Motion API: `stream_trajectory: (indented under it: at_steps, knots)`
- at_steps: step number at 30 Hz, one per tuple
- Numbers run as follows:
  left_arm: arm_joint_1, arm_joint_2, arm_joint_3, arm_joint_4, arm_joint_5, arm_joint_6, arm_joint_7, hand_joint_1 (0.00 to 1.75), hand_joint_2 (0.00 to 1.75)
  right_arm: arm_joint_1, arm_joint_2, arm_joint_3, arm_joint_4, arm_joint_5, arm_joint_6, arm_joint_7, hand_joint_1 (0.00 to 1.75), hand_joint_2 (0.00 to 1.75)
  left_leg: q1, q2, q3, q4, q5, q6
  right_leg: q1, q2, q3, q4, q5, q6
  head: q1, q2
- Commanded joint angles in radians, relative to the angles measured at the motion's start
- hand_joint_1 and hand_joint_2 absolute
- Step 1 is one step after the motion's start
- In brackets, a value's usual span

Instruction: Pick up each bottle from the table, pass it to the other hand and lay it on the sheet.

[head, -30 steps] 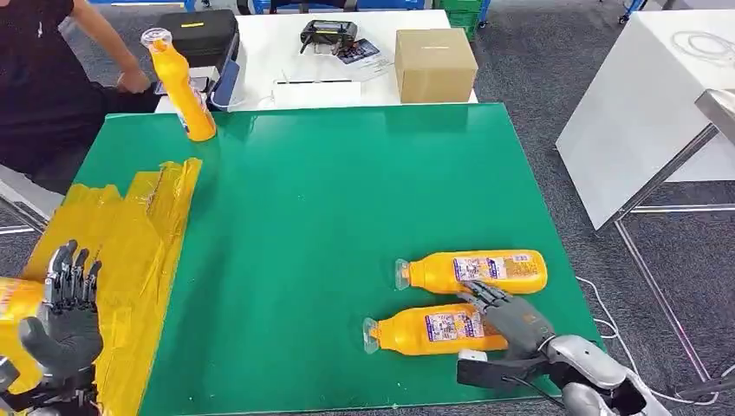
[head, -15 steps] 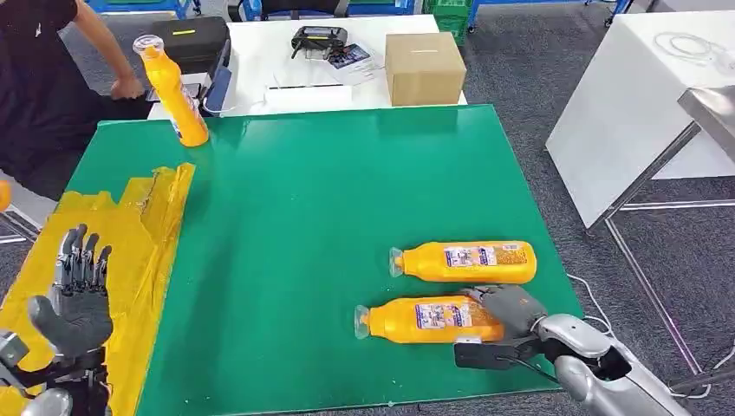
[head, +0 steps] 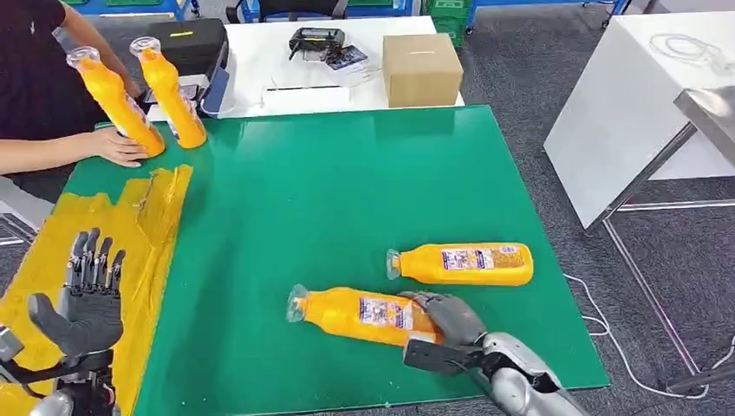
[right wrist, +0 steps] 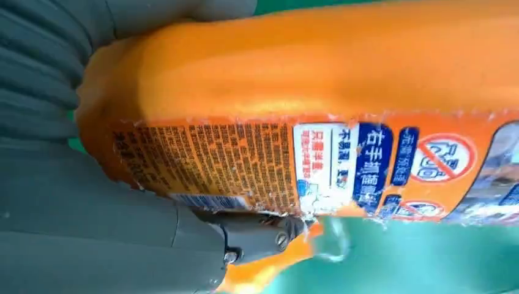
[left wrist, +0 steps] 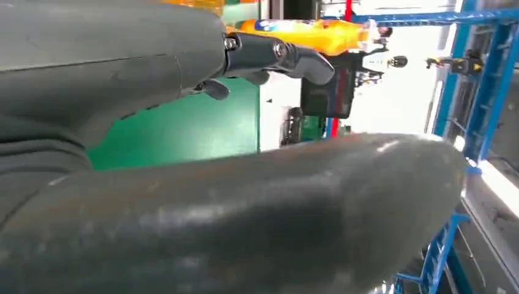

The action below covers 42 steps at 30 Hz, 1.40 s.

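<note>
At lower centre of the tabletop (head: 347,173), the nearer bottle (head: 360,314) is grasped by the right robot hand (head: 446,317); pickup is judged underway. A handover to the released left robot hand (head: 85,299) is called for next.

2 bottles (head: 459,263) lie at the table's (head: 329,199) right, 2 bottles (head: 143,91) stand far left.

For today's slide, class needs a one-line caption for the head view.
Right hand grips a lying orange bottle on the green table; left hand open above the yellow sheet.
</note>
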Motion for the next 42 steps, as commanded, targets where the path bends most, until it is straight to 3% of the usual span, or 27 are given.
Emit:
stream_trajectory:
  at_steps: [1, 2, 3, 10, 14, 21, 31, 36, 42]
  knots:
    - [0.008, -0.018, -0.027, 0.006, 0.06, -0.017, 0.035, 0.0, 0.0, 0.04, 0.138, -0.099, 0.017, -0.039, -0.025, -0.062, 1.75, 1.75, 0.001, -0.003, -0.002, -0.001, 0.0, 0.001, 0.001, -0.004, 0.0, -0.003, 0.0, -0.001, 0.001, 0.0]
    - [0.008, -0.028, -0.039, 0.0, 0.083, -0.03, 0.045, 0.0, 0.0, 0.031, 0.175, -0.112, 0.005, -0.067, -0.026, -0.082, 1.75, 1.75, 0.001, -0.002, -0.004, 0.0, 0.001, 0.001, 0.001, -0.003, -0.002, -0.002, 0.0, -0.001, 0.001, 0.0]
    - [0.002, -0.044, -0.065, -0.007, 0.091, -0.031, 0.064, 0.0, 1.75, 0.008, 0.228, -0.123, -0.01, -0.105, -0.023, -0.105, 1.75, 1.75, 0.0, -0.002, -0.006, 0.0, 0.001, 0.001, 0.001, -0.003, -0.003, -0.002, 0.001, -0.001, 0.0, 0.0]
    - [-0.01, -0.081, -0.284, -0.052, 0.11, 0.057, 0.113, 0.0, 1.75, -0.168, 0.366, -0.14, -0.018, -0.269, 0.003, -0.09, 1.75, 1.75, -0.001, -0.001, -0.014, 0.002, 0.001, 0.001, 0.0, -0.002, -0.012, 0.002, 0.001, -0.001, 0.0, 0.0]
    - [-0.023, -0.081, -0.388, -0.058, 0.103, 0.088, 0.114, 0.0, 1.75, -0.269, 0.423, -0.099, 0.058, -0.284, 0.007, -0.06, 1.75, 1.75, -0.001, -0.005, -0.015, 0.002, 0.002, 0.001, 0.0, -0.004, -0.012, 0.002, 0.001, 0.0, 0.001, 0.0]
    - [-0.023, -0.083, -0.442, -0.067, 0.093, 0.102, 0.115, 0.0, 1.75, -0.28, 0.47, -0.063, 0.084, -0.287, -0.018, -0.056, 1.75, 1.75, 0.0, -0.007, -0.014, 0.001, 0.002, 0.001, 0.0, -0.007, -0.01, 0.0, 0.0, -0.001, 0.001, 0.0]
    - [-0.038, -0.086, -0.47, -0.044, 0.088, 0.086, 0.103, 0.0, 1.75, -0.347, 0.578, 0.088, 0.313, -0.239, -0.054, -0.037, 1.75, 1.75, -0.001, -0.007, -0.017, 0.0, 0.002, 0.0, 0.0, -0.005, -0.013, 0.0, 0.001, 0.0, 0.001, 0.0]
    - [-0.041, -0.093, -0.47, -0.046, 0.079, 0.088, 0.094, 0.0, 1.75, -0.334, 0.596, 0.129, 0.337, -0.205, -0.069, -0.04, 1.75, 1.75, -0.001, -0.008, -0.017, 0.0, 0.002, 0.001, 0.0, -0.006, -0.014, -0.001, 0.001, 0.0, 0.001, 0.0]
    - [-0.021, -0.105, -0.455, -0.042, 0.071, 0.084, 0.085, 0.0, 1.75, -0.309, 0.616, 0.296, 0.375, -0.115, -0.037, -0.025, 1.75, 1.75, -0.001, -0.008, -0.016, -0.001, 0.002, 0.001, 0.0, -0.006, -0.012, -0.002, 0.001, -0.001, 0.001, 0.0]
